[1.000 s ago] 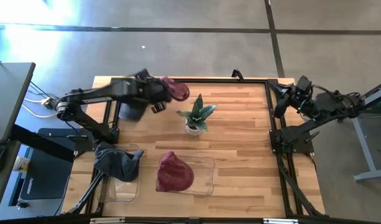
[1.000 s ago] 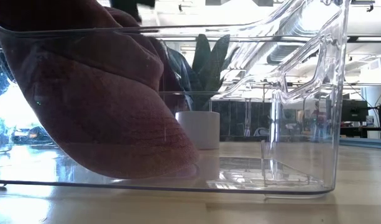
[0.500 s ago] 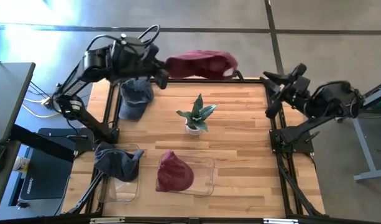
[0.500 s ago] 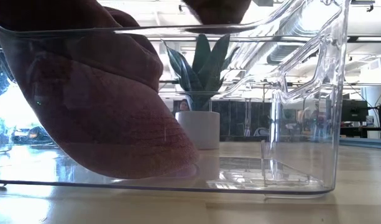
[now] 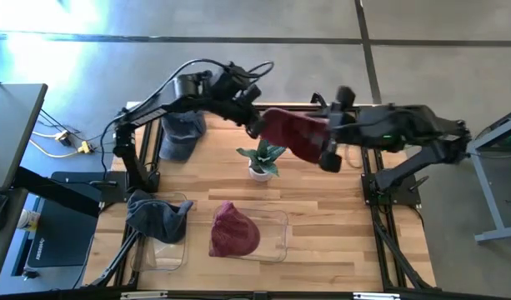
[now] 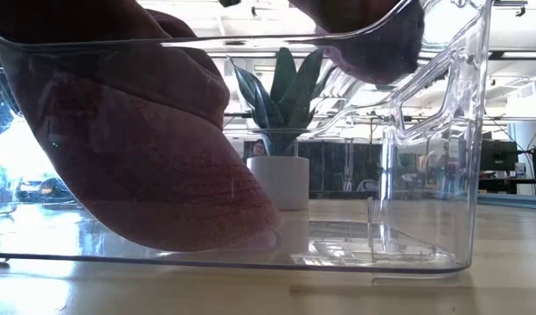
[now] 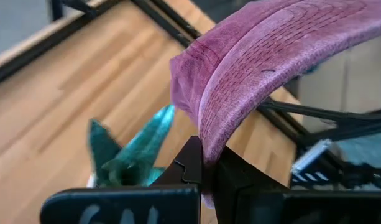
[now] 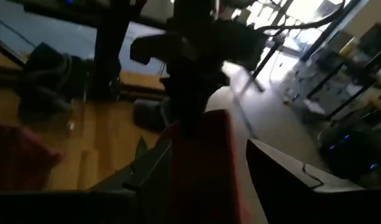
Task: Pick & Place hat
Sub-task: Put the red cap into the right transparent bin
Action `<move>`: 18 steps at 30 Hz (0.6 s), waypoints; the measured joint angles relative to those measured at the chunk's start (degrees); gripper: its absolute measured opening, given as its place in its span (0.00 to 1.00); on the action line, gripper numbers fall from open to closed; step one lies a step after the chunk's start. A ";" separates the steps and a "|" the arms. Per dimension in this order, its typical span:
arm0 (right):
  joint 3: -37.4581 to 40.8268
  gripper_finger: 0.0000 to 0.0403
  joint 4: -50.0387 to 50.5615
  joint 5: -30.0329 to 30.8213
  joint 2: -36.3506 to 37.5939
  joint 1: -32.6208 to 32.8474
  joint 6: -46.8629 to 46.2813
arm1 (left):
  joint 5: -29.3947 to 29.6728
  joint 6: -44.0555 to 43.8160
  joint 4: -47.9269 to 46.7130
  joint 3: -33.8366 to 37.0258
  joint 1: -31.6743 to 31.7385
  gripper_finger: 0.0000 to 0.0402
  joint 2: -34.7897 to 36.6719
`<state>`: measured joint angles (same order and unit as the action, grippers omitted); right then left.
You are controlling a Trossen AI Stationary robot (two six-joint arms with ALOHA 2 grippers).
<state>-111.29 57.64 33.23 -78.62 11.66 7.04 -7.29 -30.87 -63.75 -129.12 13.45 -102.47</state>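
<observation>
Left tool [image 5: 257,127] is clenched on the maroon hat's [image 5: 295,133] left edge, holding it in the air above the tabletop's [image 5: 322,192] far side, just right of the potted plant [image 5: 261,158]. Right tool [image 5: 328,143], fingers spread, straddles its right edge.

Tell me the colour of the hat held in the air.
Maroon red hat; the left wrist view shows it best.

Potted plant [image 5: 260,158] just beneath held hat [image 5: 293,133]
</observation>
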 joint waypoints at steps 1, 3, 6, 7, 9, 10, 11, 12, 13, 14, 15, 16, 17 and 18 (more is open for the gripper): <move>-1.62 0.50 2.90 -0.88 -1.52 -0.65 -1.58 | -1.16 -0.02 0.86 -0.05 0.00 0.01 -0.71; -4.18 0.50 7.61 -1.66 -4.08 -1.83 -4.27 | -2.87 -0.02 0.60 0.08 0.02 0.01 -1.44; -6.14 0.47 11.65 -1.60 -6.84 -3.62 -7.31 | -3.10 0.02 1.70 -0.16 -0.43 0.01 -2.03; -6.41 0.45 12.33 -1.27 -7.45 -4.23 -8.23 | -3.04 0.10 1.70 -0.24 -0.69 0.01 -2.17; -6.50 0.40 13.15 -1.70 -8.42 -5.70 -9.50 | -3.03 0.57 0.94 0.03 -0.75 0.01 -2.54; -6.19 0.37 13.18 -1.73 -8.59 -6.43 -9.80 | -3.03 0.63 0.98 0.06 -0.92 0.01 -2.71; -5.78 0.34 13.20 -1.91 -8.74 -7.11 -10.09 | -3.00 0.64 1.00 0.08 -1.25 0.01 -2.71; -5.40 0.31 13.28 -2.02 -8.82 -7.80 -10.26 | -2.97 0.76 1.04 0.06 -1.22 0.01 -2.58; -5.04 0.27 13.21 -2.06 -8.82 -8.42 -10.53 | -2.99 0.98 1.16 0.02 -1.25 0.01 -2.43; -4.60 0.23 13.21 -2.39 -8.82 -9.00 -10.70 | -2.95 1.09 1.31 0.00 -1.25 0.01 -2.37; -4.22 0.20 13.25 -3.06 -8.82 -9.55 -10.73 | -2.93 1.29 1.32 0.00 -1.25 0.01 -2.37; -4.02 0.16 13.34 -3.99 -8.84 -10.08 -10.76 | -2.90 1.68 1.26 0.00 -1.21 0.01 -2.40; -4.02 0.12 13.44 -4.80 -8.87 -10.53 -11.02 | -2.89 2.08 1.22 0.01 -1.15 0.01 -2.46; -4.02 0.07 13.37 -5.24 -8.87 -10.91 -11.42 | -2.85 2.27 1.23 0.02 -1.15 0.01 -2.46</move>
<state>-115.31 71.01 28.00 -87.48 0.75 -4.38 -10.15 -28.60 -62.52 -129.10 12.31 -104.92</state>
